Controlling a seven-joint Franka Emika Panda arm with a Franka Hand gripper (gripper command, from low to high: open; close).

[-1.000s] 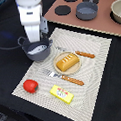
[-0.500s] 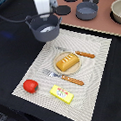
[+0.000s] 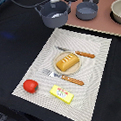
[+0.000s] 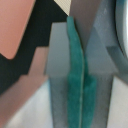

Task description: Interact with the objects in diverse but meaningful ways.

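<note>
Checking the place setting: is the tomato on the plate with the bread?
No, the tomato lies on the placemat apart from the plate, which holds only the bread.

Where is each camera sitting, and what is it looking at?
Exterior view: off the arm, above, looking down at the striped placemat with bread loaf, tomato and butter block; the two-handled pot hangs by the top edge, with little of the arm showing.
Wrist view: on the wrist, very close, looking along its own blurred fingers and their green pads.
Shared: probably the pot, as the grey curve beside the fingers.
</note>
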